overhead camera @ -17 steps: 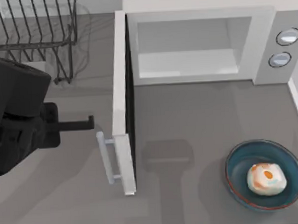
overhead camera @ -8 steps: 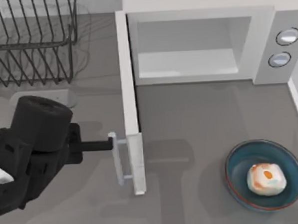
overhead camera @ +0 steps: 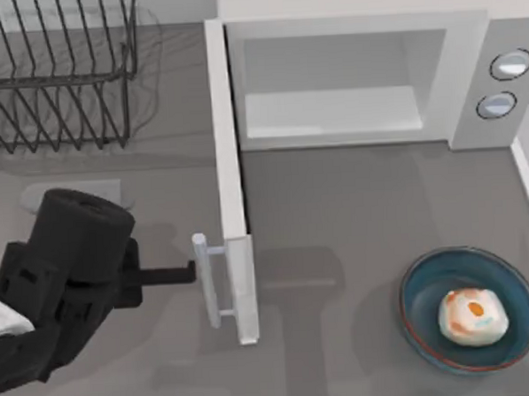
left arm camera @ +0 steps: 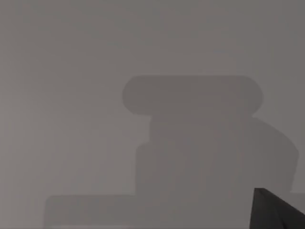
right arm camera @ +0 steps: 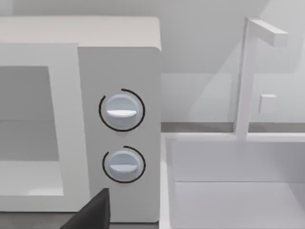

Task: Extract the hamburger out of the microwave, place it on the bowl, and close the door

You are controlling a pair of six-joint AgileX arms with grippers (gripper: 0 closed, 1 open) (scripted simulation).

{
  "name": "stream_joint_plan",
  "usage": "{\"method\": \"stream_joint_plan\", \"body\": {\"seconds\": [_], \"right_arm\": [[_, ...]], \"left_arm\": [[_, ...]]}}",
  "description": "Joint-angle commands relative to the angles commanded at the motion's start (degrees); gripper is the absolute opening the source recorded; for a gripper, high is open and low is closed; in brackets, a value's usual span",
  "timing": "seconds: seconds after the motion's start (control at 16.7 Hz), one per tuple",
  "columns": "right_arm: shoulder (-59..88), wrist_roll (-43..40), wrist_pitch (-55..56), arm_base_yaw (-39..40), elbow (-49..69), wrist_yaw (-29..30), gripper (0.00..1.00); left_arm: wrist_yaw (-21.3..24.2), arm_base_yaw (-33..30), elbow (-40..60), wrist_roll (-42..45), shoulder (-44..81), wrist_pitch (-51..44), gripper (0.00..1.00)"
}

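Top view: hamburger (overhead camera: 471, 316) sits in the bowl (overhead camera: 470, 310) at the table's (overhead camera: 354, 211) right, microwave (overhead camera: 356, 78) cavity empty, door (overhead camera: 230, 182) wide open, edge-on. Left pincer (overhead camera: 190, 271) is at the door's bar handle (overhead camera: 203, 281), tip touching it or just short; can't tell if fingers are apart or together. Step in hand looks like closing the door: push on the outer face near the handle end, sweep along the hinge arc, don't snag the bar. Right wrist view faces the knobs (right arm camera: 121, 111).
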Motion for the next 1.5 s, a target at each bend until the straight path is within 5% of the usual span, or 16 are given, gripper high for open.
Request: {"method": "stream_joint_plan", "body": {"seconds": [0.48,0.9,1.5], "right_arm": [[0.0,0.0,0.0,0.0,0.0,0.0,1.0],[0.0,0.0,0.0,0.0,0.0,0.0,1.0],[0.0,0.0,0.0,0.0,0.0,0.0,1.0]], "left_arm": [[-10.06,-16.66,13.73,-14.35,16.51,-4.06,0.0],[-10.7,-17.71,15.16,-15.59,17.84,-4.73,0.0],[-15.74,-27.51,35.77,-25.68,34.94,-13.92,0.0]]}}
